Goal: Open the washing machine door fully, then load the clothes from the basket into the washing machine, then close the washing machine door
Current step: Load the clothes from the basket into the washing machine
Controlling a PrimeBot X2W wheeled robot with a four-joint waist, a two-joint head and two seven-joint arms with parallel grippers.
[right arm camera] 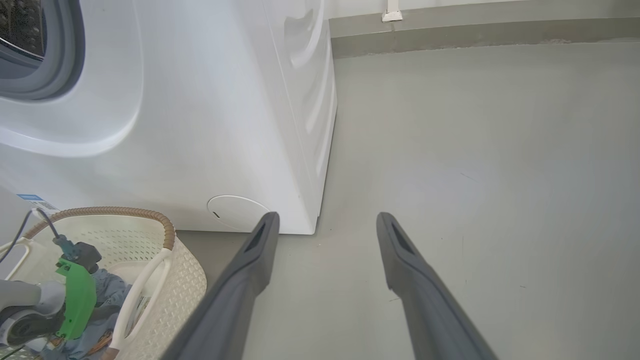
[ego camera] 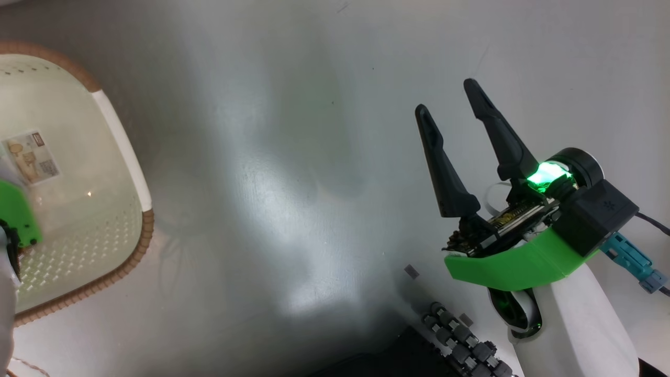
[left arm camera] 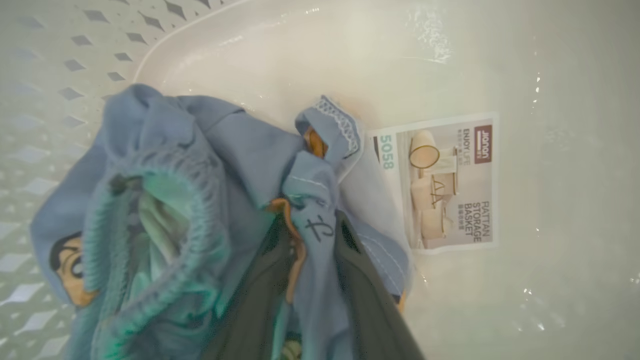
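Observation:
The clothes (left arm camera: 200,150), blue fabric with a cartoon print, lie bunched on the floor of the cream basket (left arm camera: 550,75). My left gripper (left arm camera: 312,225) is down in the basket with a fold of the blue fabric pinched between its dark fingers (left arm camera: 370,290). In the head view the basket (ego camera: 141,241) is at the far left. My right gripper (ego camera: 447,97) hangs open over bare floor to its right. The right wrist view has the white washing machine (right arm camera: 200,125), its grey gasket (right arm camera: 60,75), the basket (right arm camera: 185,280) before it and the open right gripper (right arm camera: 327,217). The washing machine door is out of view.
A paper label (left arm camera: 450,185) lies on the basket floor beside the clothes. A round flap (right arm camera: 235,212) sits low on the machine's front. Grey floor (right arm camera: 475,150) stretches to the right of the machine up to a wall skirting (right arm camera: 450,30). My wheeled base (ego camera: 460,340) is at the bottom.

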